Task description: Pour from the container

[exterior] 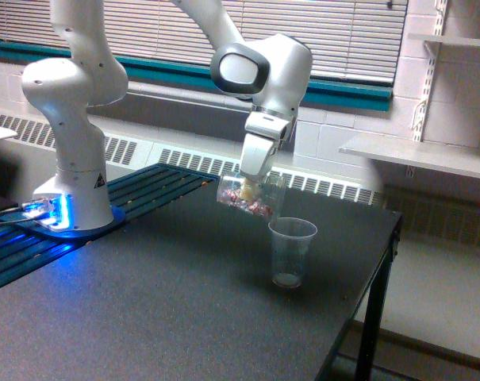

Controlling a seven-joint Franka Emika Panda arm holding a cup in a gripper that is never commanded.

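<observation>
Tilting mid-pour, the pincer (pixel 254 184) grips the small clear faceted plastic container (pixel 249 196) of reddish bits, nearly sideways above the clear ribbed tapered cup (pixel 290 251) on the dark tabletop (pixel 160 302); steeper tipping seems needed next.

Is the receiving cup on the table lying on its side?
No, the ribbed cup stands upright on the table, mouth up, below the tilted container.

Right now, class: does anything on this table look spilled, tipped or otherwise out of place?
Nothing spilled shows. The container lies tipped nearly sideways in the gripper, mouth above the upright ribbed cup, which suits pouring. The dark table shows no stray bits.
</observation>
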